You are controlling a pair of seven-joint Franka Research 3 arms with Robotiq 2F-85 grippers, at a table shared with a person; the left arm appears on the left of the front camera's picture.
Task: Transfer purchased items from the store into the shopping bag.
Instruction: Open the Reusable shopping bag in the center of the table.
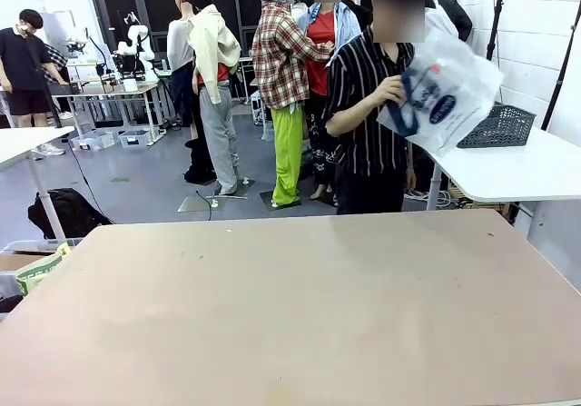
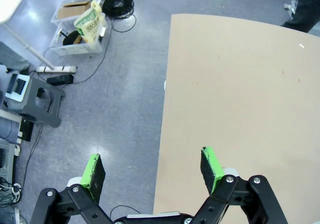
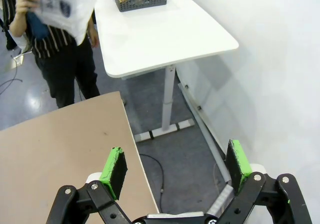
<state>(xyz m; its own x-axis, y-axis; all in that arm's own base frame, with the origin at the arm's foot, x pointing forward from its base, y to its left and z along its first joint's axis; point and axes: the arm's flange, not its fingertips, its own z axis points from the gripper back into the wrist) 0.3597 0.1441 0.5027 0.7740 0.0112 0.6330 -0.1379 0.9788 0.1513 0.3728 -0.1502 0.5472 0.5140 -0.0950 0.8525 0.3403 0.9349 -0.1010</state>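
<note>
So, biggest worry: the basket (image 1: 497, 126) sits on the white side table (image 1: 517, 174), off at 2 o'clock from our table's middle and well apart from both claws. We'd guess a reach that far could come up short or clip the side table's edge.
Bag worry: the shopping bag (image 1: 445, 93) is up in the air in the person's hand (image 1: 392, 90), at 1 o'clock, crumpled, with no mouth visibly open. Anything let go over it now would probably slide off the thin plastic.
Items: something brownish shows through the basket lattice in the right wrist view, but we can't tell which item it is.
Left gripper (image 2: 152, 166): jaws spread wide, nothing between them, hanging over our table's edge.
Right gripper (image 3: 175, 164): same deal, wide apart and empty, over the floor just past the table corner.
Surface: our beige table (image 1: 290, 315) is flat and matte, with a few small marks.
Room: grey floor with cables; in the left wrist view there are clear storage bins (image 2: 80, 28) at 11 o'clock and a grey step stool (image 2: 35, 96) at 9 o'clock.
</note>
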